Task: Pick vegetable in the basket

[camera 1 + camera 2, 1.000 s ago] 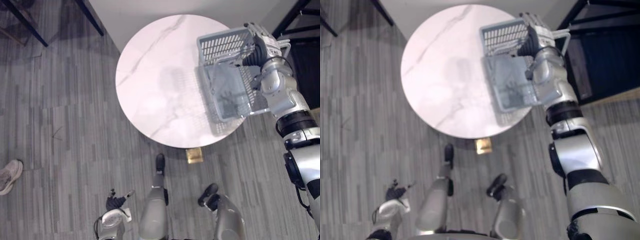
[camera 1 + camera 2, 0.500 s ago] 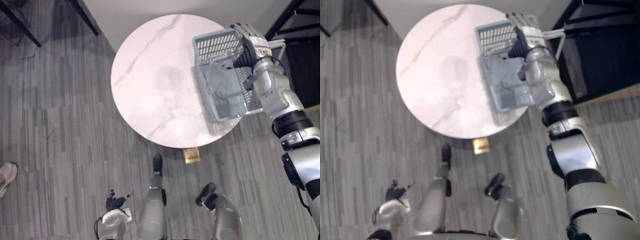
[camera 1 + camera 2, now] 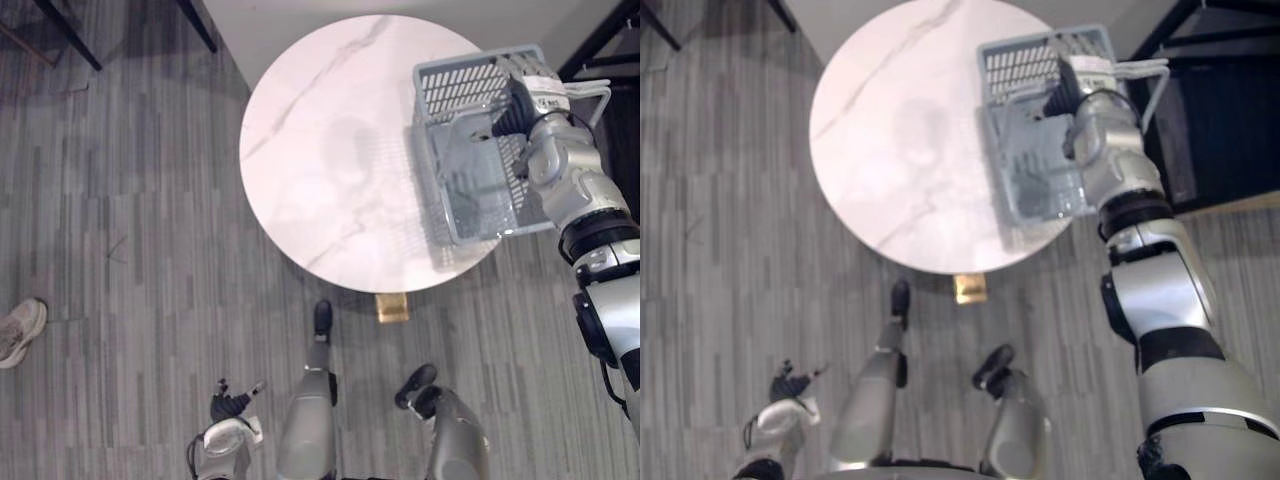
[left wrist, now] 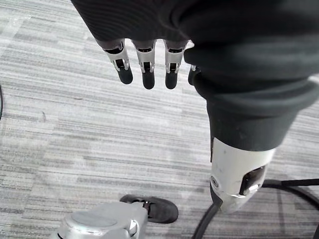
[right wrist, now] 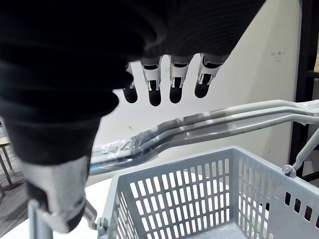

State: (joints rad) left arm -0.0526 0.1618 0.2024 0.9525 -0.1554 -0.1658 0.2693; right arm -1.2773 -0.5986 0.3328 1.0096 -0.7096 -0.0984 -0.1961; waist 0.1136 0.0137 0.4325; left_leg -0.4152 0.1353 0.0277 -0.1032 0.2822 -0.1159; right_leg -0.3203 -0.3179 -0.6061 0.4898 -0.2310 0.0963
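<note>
You are dealing with a grey plastic basket (image 3: 465,85). It is sitting at the right-hand edge of the round marble table (image 3: 330,150), with one corner reaching past the rim. Whether it is resting there or hanging just clear, I cannot tell. Its floor is looking bare, and where the vegetable is I cannot tell.

You should be expecting it to feel light, stiff and a little slick, and to be swinging under its twin grey handles (image 5: 209,124). Their wrapped middle stretch is looking like the place to take hold.

Your right hand (image 3: 522,100) is hovering over the handles, fingers (image 5: 173,79) hanging straight and thumb apart, gripping nothing. Your left hand (image 4: 144,64) is held open a little above table height.

A dark frame (image 3: 1220,110) is standing just beside the basket, crowding any swing to the right. A person's shoe (image 3: 18,330) is resting well apart.
</note>
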